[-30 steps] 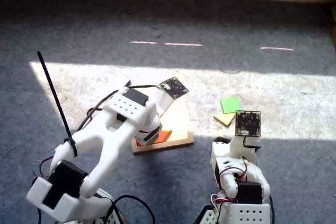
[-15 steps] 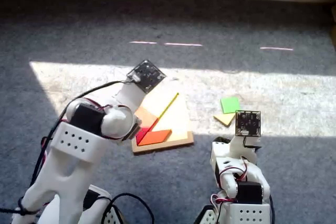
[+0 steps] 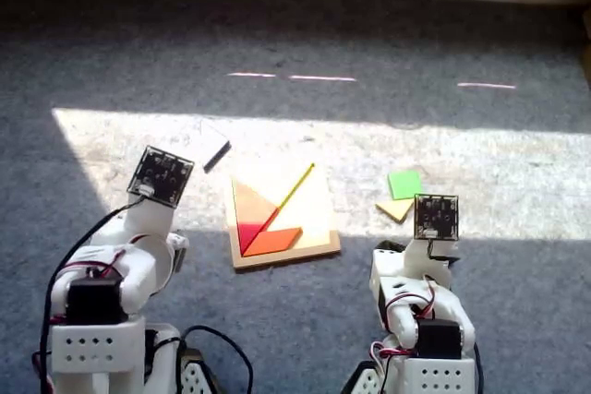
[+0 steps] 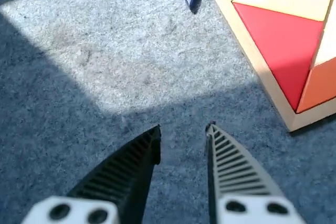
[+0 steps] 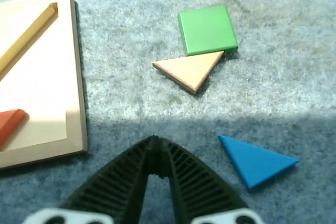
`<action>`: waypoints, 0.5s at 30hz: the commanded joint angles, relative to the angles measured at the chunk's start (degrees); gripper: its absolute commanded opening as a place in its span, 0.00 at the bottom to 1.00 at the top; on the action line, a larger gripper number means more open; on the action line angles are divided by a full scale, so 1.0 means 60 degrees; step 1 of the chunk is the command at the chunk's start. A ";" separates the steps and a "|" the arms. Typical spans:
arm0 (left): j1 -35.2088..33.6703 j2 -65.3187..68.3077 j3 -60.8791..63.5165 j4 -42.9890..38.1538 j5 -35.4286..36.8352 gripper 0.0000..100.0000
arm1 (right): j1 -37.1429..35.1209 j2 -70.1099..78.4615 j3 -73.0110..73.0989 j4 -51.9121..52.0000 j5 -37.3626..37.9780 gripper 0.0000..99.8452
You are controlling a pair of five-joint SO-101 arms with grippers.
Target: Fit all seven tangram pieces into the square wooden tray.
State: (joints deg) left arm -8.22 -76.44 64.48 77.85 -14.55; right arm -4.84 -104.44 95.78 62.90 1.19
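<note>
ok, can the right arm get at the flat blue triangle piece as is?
Probably yes: the flat blue triangle piece lies bare on the grey carpet, close beside the right gripper, nothing between them; its jaws are shut and would need opening.

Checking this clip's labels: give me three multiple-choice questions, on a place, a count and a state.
1. Where is the green square? A. held by a claw B. on the carpet, touching the tan triangle C. stacked on another piece
2. Loose pieces on the carpet in the right wrist view? A. one B. three C. five
3. The left claw is: A. open, empty B. shut on a piece C. shut, empty
Key: 1 B, their edges meet. 2 B, green square, tan triangle, blue triangle. 3 A, a gap between its tips.
</note>
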 commanded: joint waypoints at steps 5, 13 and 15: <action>-0.1868 -0.2015 0.2337 -0.1407 -0.0015 0.15 | 0.0110 -0.0051 0.1458 -0.0051 0.0073 0.01; -0.2000 -0.3729 0.3949 -0.1597 -0.0015 0.15 | 0.0110 -0.0051 0.1458 -0.0051 0.0073 0.01; -0.1956 -0.4110 0.4183 -0.1597 -0.0015 0.15 | 0.0125 -0.0051 0.1429 -0.0051 0.0073 0.01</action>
State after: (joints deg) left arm -19.38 -97.01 88.31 69.05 -14.64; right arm -4.84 -104.44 95.78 62.90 1.19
